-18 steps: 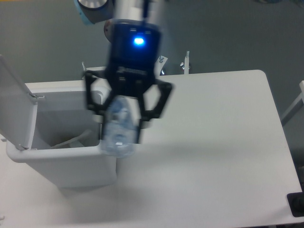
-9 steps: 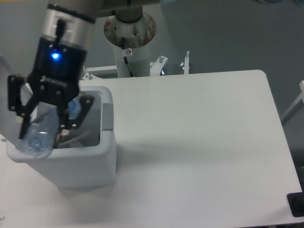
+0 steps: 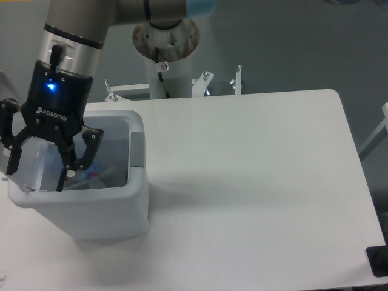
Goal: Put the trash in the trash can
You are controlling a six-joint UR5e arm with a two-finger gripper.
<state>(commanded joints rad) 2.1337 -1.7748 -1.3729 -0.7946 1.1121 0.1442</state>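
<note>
My gripper [image 3: 37, 168] hangs over the trash can [image 3: 91, 209] with its fingers spread and nothing between them. Below it, inside the can, I see what looks like the bottle [image 3: 91, 174]. The surface [image 3: 254, 182] shows no other trash, so I judge the task nearly done.

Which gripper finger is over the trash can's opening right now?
The finger on the image's right: it hangs over the trash can's open inside, while the other finger sits at its left rim. The gripper is open.
</note>
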